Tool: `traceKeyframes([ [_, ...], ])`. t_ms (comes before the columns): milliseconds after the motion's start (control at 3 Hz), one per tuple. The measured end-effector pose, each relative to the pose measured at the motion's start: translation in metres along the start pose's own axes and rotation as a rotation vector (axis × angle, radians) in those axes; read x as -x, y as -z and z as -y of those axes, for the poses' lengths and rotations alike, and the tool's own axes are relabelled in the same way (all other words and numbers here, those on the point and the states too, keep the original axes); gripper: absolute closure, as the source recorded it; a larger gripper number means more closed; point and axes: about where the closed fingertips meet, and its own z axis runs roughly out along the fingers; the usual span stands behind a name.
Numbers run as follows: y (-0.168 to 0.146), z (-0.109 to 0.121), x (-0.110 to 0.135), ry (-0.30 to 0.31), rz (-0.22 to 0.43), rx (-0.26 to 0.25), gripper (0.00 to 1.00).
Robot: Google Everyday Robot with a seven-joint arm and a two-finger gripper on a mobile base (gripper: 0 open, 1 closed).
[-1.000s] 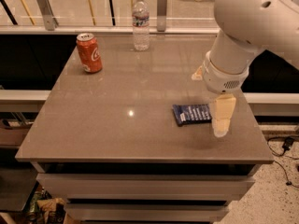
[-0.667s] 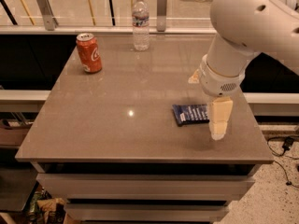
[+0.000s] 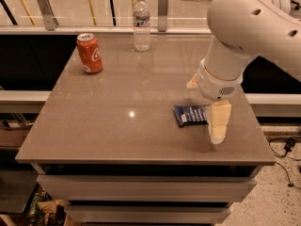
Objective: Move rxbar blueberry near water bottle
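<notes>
Grasp step, by the look of it. Gripper (image 3: 204, 111) hangs at the table's (image 3: 94, 131) 4 o'clock with its fingers spread, straddling the flat rxbar blueberry (image 3: 189, 115). Next move probably calls for a pinch, then a carry toward 11 o'clock to the water bottle (image 3: 141, 22).

No text readable. Orange soda can (image 3: 89, 53): white script mark, can't make it out. Rxbar blueberry (image 3: 188, 116): white lettering on dark blue wrapper, too small. Water bottle (image 3: 141, 22): label band, illegible. My gripper (image 3: 217, 134) hangs at the bar's right end.

Seemingly high front view, gripper (image 3: 218, 131) near-right.
</notes>
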Motion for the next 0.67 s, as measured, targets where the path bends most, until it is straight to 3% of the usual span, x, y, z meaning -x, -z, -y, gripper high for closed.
traceKeyframes([
  [667,0.0009,-0.0006,0.0005,0.001,-0.002,-0.004,0.41],
])
